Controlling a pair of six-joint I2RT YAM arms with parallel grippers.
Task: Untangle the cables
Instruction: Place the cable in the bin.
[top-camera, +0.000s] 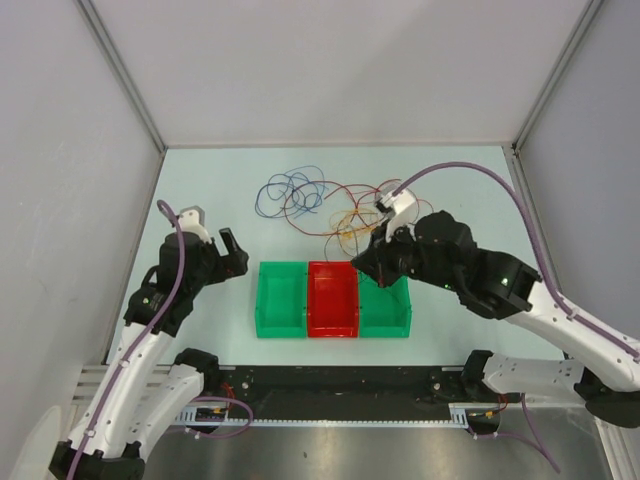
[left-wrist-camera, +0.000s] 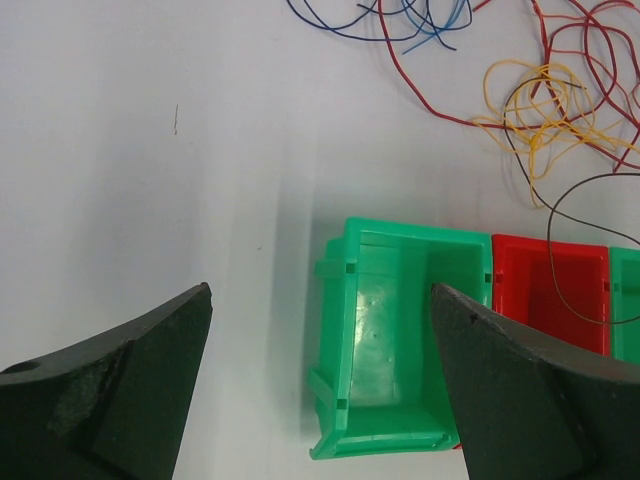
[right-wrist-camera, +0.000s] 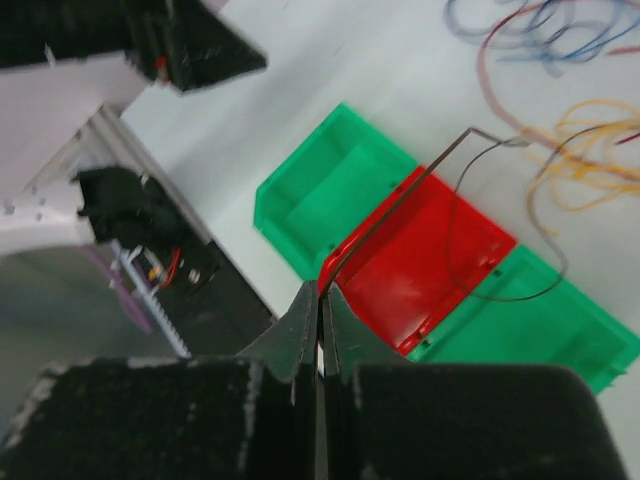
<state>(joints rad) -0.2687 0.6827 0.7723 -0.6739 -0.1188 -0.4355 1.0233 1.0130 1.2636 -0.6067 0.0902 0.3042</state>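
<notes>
The right end effector (right-wrist-camera: 322, 300) has its fingers pressed together on a thin dark wire (right-wrist-camera: 420, 185), held above the open red plastic bin (top-camera: 335, 300) by the near edge of the pale counter (top-camera: 210, 190). That wire runs back into the loose tangle of thin blue, red and yellow-orange cables (top-camera: 320, 205) lying toward the middle of the far edge. The left end effector (left-wrist-camera: 320, 290) hangs spread and empty, pinning nothing. I'd worry a pull drags the whole knot along or cinches it, or the strand slips the pinch or snags the bin rim.
</notes>
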